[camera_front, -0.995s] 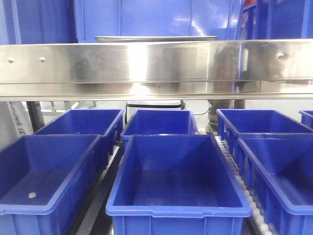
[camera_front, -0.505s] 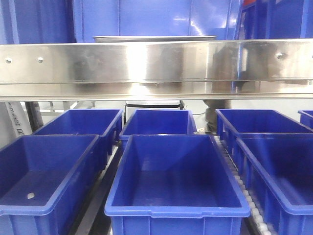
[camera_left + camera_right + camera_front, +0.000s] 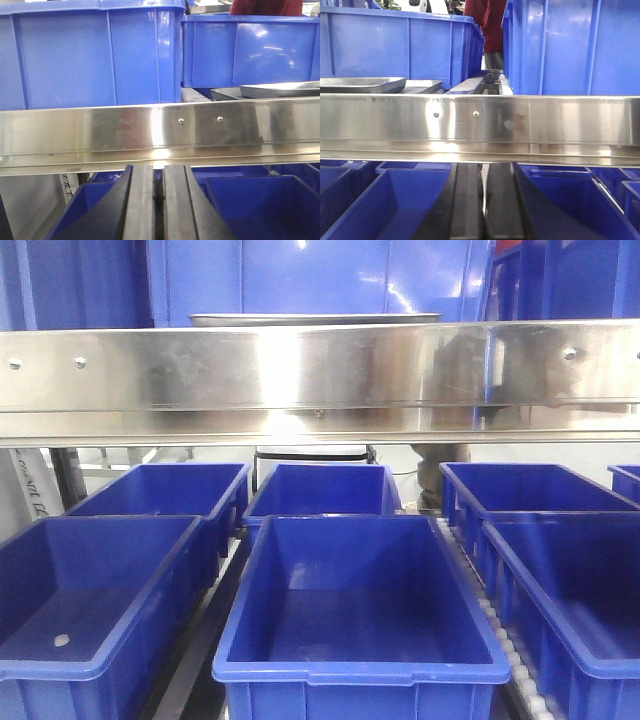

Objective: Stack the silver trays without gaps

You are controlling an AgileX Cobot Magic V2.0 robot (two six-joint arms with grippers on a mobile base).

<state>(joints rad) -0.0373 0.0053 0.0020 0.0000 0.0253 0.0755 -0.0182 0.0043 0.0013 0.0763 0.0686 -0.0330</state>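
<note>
Silver trays sit on the upper shelf behind the steel rail, both grippers closed and empty below it.

In the front view the silver trays (image 3: 315,318) show only as a thin rim edge above the long steel shelf rail (image 3: 320,375), centred against tall blue bins (image 3: 320,275) at the back. Lower blue bins (image 3: 355,610) stand in rows beneath the rail. From the left wrist, the trays (image 3: 270,91) lie at the right on the shelf, one tilted over another, so a gap shows between them. From the right wrist, the trays (image 3: 365,84) appear at the left, just behind the rail. The left gripper (image 3: 159,200) has its jaws pressed together with nothing between them, below the rail. The right gripper (image 3: 485,200) is likewise closed on nothing, under the rail.
</note>
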